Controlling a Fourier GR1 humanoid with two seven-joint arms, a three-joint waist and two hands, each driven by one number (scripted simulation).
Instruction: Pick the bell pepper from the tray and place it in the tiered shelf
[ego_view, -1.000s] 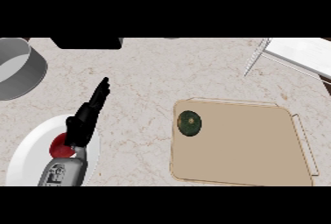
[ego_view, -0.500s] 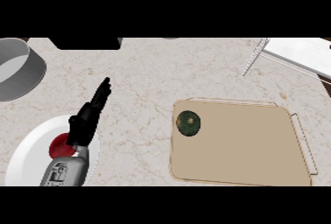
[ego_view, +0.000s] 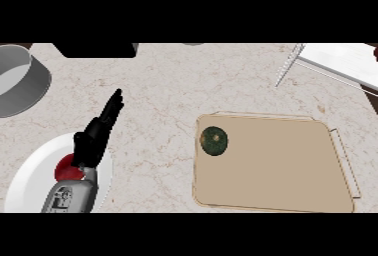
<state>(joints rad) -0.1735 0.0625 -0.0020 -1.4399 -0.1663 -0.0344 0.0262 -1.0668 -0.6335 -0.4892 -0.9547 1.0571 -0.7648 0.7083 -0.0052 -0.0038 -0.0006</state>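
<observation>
Grey forearm: enters at the lower left, lying over the white plate beside a red item that it partly hides.
Left robot hand: black, fingers straight and together, pointing up and right across the marbled tabletop; holds nothing.
Tray: tan, at right, flat on the tabletop.
Bell pepper: dark green, at the tray's upper left corner, well apart from the left robot hand.
Grey round pot: far left.
Tiered shelf: white, far right corner, only partly in view.
</observation>
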